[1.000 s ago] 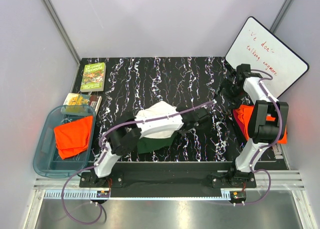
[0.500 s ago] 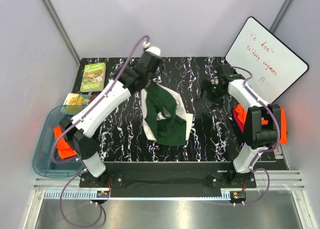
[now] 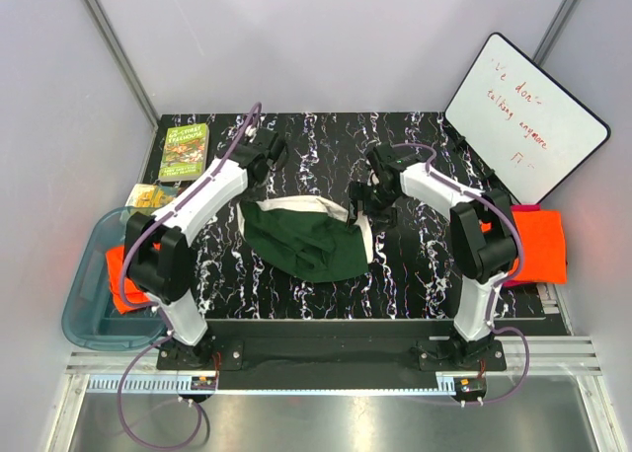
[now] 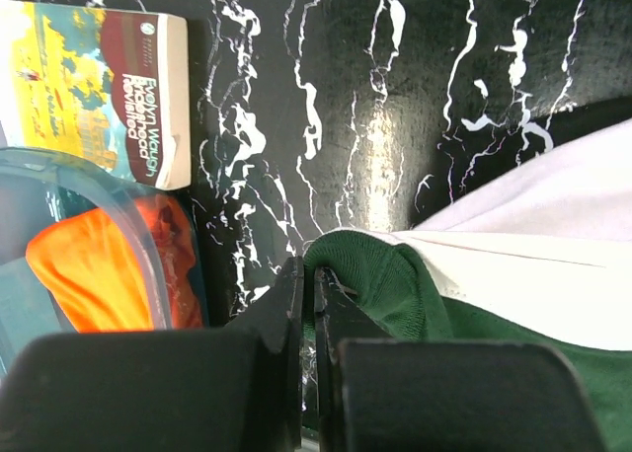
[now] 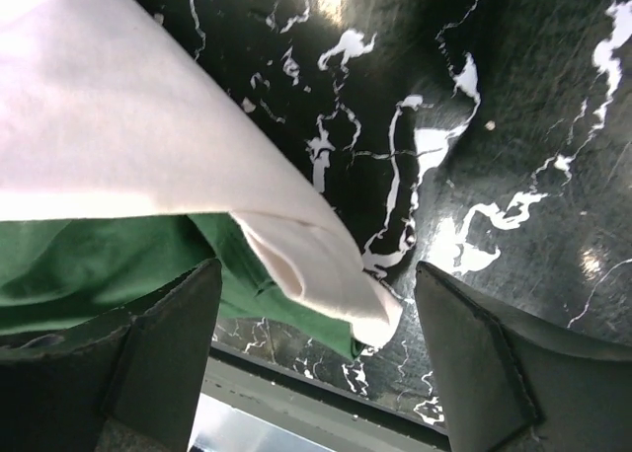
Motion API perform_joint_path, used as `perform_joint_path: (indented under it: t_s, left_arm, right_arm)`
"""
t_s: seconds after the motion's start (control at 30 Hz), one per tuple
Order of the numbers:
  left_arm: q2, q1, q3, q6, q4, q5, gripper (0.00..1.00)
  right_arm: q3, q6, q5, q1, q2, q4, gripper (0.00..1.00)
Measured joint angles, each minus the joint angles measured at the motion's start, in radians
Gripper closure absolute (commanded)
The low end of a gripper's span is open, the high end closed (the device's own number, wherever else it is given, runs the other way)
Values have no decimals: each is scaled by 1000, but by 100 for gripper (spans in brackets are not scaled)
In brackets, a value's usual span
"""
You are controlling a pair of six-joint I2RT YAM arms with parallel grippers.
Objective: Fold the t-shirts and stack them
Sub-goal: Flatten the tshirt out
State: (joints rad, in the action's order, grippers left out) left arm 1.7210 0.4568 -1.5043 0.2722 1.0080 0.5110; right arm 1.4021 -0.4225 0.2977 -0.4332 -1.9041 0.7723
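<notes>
Cream/green tee (image 3: 308, 240) lies crumpled at mid-bench, slightly toward the near edge. Mostly dark green cloth faces up, w/ cream showing along its far side and right end. No print visible.

Left jaws: closed tight on a green fold at the tee's left end; in the left wrist view the cloth (image 4: 395, 284) bunches up right at the tips, cream layer just beyond. Bench surface is visible under the fold, so that end looks slightly lifted, can't tell for sure.

Right jaws: wide open, holding nothing, straddling the cream corner (image 5: 316, 264) at the tee's right end. The corner sits between the two pads w/o touching either, green layer under it.

Orange tee (image 3: 541, 245) lies flat-ish at the bench right edge, well apart from the cream/green one. Another orange tee (image 4: 94, 269) is bunched inside the blue bin (image 3: 84, 304) at the left edge, partly hidden by the left arm.

Green book (image 3: 185, 151) at far-left corner. Paperback (image 4: 109, 87), "Evelyn Waugh" on spine, just beside the bin's far rim. Whiteboard (image 3: 523, 116) w/ red scribble leans at the far-right corner.
</notes>
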Motion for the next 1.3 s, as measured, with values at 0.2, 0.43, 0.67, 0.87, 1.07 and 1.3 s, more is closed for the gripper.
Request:
perform_joint_path:
  t_s: [0.2, 0.43, 0.67, 0.87, 1.07, 1.3]
  left_arm:
    - [23, -13, 1, 3, -6, -2, 100]
    - [31, -53, -13, -7, -8, -3, 100]
    - [31, -121, -32, -9, -5, -2, 100]
    - [24, -198, -56, -10, 3, 2, 100]
    - [46, -217, -69, 2, 35, 32, 100]
    - [174, -230, -82, 36, 76, 64, 100]
  right_arm:
    - [22, -2, -44, 0, -14, -4, 60]
    - [52, -22, -77, 0, -87, -47, 100]
    - [61, -15, -238, -6, -32, -5, 100]
    - [116, 34, -420, 43, 158, 75, 100]
    - [129, 69, -499, 187, 266, 93, 100]
    - [-31, 50, -545, 179, 227, 108, 98]
